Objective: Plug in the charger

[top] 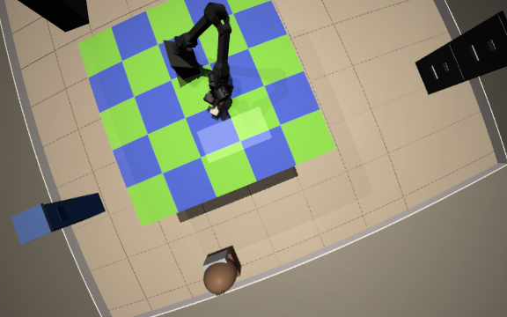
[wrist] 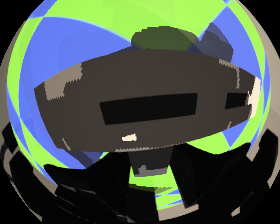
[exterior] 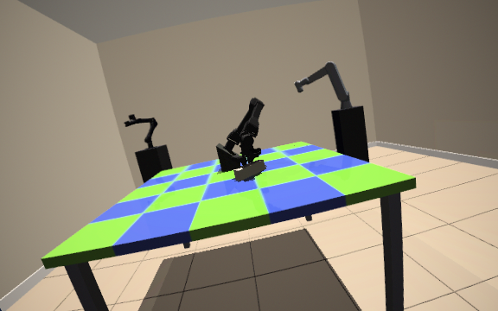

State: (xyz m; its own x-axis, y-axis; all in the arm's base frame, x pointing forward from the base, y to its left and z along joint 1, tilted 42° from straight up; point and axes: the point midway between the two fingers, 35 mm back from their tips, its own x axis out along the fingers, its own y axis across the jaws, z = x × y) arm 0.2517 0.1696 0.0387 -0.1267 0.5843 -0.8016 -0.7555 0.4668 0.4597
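The power strip is a long pale body, mostly in shadow, over the checkered table. In the wrist view it spans the picture, with a long dark slot and a shorter one at the right. My gripper is shut on the charger, a small dark grey block between the fingers. The charger's far end meets or overlaps the strip's near edge in the wrist view. Its prongs are hidden, and I cannot tell whether they are in an outlet.
The arm's dark base stands on the table close behind the gripper. Two other arms stand on pedestals beyond the table. A black cabinet and a blue one stand off the table.
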